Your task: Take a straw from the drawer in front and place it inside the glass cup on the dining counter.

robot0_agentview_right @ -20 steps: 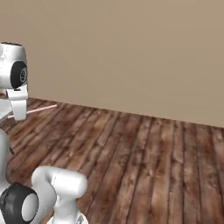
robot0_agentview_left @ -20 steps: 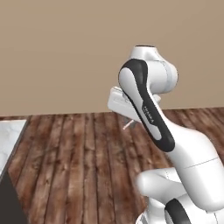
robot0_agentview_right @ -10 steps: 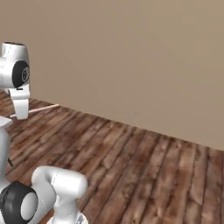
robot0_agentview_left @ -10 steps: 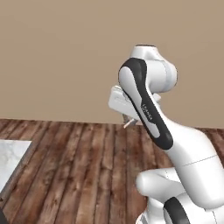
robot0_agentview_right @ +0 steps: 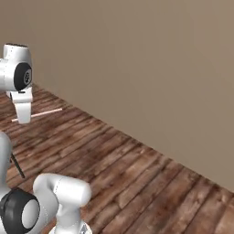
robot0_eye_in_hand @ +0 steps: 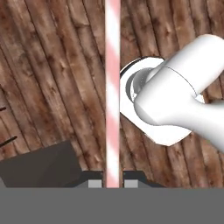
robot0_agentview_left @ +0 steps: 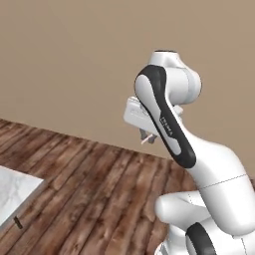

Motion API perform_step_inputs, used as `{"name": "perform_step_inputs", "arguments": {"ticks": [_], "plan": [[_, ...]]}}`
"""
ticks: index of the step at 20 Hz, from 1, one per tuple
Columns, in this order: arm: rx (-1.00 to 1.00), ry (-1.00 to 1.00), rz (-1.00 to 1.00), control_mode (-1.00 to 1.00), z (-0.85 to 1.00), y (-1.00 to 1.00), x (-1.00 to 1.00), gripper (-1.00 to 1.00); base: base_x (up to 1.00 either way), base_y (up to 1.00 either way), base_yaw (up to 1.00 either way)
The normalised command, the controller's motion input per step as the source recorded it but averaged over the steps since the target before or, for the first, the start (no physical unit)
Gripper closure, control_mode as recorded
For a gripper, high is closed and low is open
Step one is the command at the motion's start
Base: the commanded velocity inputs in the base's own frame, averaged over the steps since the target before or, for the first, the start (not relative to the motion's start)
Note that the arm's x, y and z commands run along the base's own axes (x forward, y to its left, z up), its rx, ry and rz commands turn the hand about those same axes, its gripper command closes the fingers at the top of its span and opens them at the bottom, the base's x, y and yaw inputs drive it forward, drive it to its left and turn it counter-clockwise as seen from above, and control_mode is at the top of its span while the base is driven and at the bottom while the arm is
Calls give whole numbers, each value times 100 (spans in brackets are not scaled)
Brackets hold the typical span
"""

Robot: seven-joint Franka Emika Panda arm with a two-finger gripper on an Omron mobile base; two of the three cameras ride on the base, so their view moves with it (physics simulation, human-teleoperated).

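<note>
Your hand [robot0_eye_in_hand: 113, 183] is clamped on the straw [robot0_eye_in_hand: 113, 87] partway along; swing fast and it'll slip out.

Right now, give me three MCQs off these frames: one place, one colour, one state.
1. Where is the straw?
A. between the gripper fingers
B. lying on the floor
C. in a cup

2. The straw's colour?
A. solid blue
B. pink and white stripes
C. black

3. What is under the held straw?
A. marble top
B. open drawer
C. wooden floor

Answers: A, the hand view shows it rising from between the fingers; B, the stripes show there; C, planks lie behind it.
</note>
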Motion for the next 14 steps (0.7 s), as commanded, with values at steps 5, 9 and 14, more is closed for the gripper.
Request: {"name": "perform_step_inputs", "arguments": {"ticks": [5,9,14], "plan": [[0,0,0,100,0,0,0,100,100,-38,51],[0,0,0,100,0,0,0,100,100,-39,49],[0,0,0,100,0,0,0,100,100,-36,49]]}}
